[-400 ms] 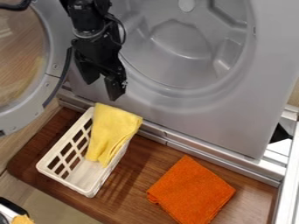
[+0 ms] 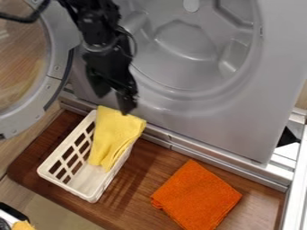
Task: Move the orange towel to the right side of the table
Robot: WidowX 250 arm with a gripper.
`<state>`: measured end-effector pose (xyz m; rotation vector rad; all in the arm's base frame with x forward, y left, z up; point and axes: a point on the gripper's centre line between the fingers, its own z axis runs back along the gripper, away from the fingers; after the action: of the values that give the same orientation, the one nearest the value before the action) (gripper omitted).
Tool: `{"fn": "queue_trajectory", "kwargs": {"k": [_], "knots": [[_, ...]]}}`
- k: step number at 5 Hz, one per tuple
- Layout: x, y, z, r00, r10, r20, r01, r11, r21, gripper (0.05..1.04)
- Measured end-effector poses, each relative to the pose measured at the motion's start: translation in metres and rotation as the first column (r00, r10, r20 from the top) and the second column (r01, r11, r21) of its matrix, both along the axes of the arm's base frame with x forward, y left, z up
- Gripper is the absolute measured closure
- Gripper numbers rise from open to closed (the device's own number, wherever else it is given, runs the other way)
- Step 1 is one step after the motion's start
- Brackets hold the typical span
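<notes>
Slanting down from the upper left, the claw (image 2: 114, 99) hangs near the yellow cloth (image 2: 114, 134), fingers apart

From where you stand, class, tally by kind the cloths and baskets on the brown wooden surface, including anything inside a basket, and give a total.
Cloths: 2 (orange towel, yellow cloth)
Baskets: 1 (white basket)
Total: 3

Just below my end effector (image 2: 114, 101), a yellow cloth (image 2: 114, 134) hangs over the end of a white basket (image 2: 87, 179), partly inside. Beside me on one side stands a gray machine (image 2: 240, 119); on the other, its round door (image 2: 57, 67).
</notes>
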<state>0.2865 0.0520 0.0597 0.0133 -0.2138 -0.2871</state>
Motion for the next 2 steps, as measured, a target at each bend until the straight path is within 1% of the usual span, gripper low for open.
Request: {"fn": "queue_trajectory", "kwargs": {"k": [1, 2], "knots": [[-0.001, -0.025, -0.018, 0.997, -0.068, -0.047, 0.066, 0.997, -0.042, 0.083], [-0.005, -0.058, -0.026, 0.992, -0.122, -0.043, 0.118, 0.99, -0.076, 0.083]]}}
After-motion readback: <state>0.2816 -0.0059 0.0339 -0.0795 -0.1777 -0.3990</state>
